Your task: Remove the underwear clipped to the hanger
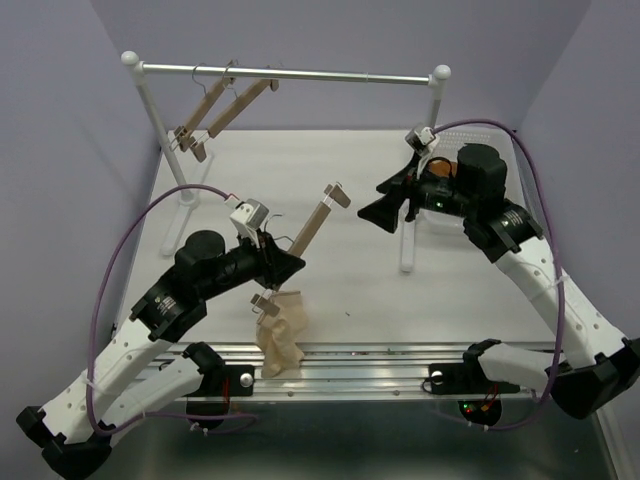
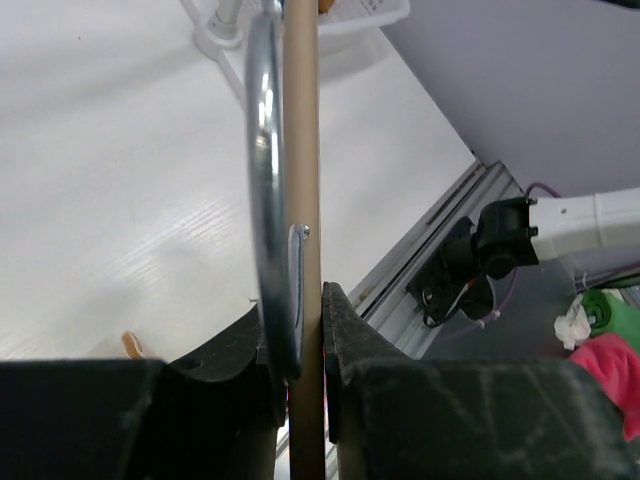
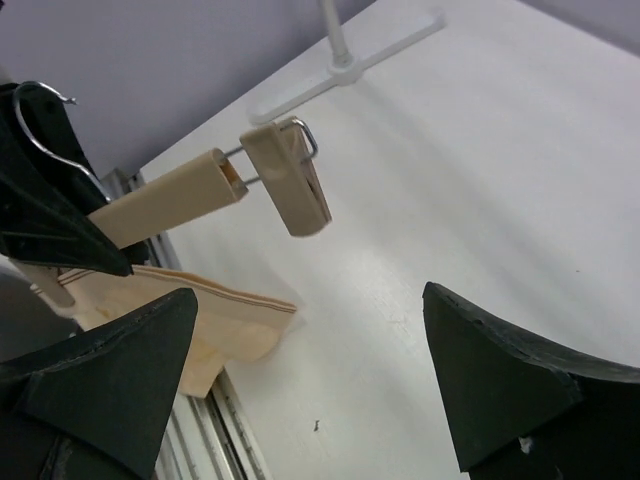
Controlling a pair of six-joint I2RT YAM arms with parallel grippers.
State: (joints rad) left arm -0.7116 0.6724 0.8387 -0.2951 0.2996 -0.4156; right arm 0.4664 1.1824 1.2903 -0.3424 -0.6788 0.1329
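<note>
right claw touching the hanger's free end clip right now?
Apart. In the right wrist view, the open right claw sits clear of the clip, with bare table showing between them. The top view shows the gap too.

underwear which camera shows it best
Top external: the whole underwear shows, dangling from the lower clip of the hanger. Right wrist catches only part of it; left wrist shows the hanger bar and hook, with just a small bit of underwear.

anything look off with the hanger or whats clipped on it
The hanger is tilted, not level, with the left claw shut on its bar. The underwear hangs bunched from the near clip alone. The far clip is bare, with the open right claw clear of it.
</note>
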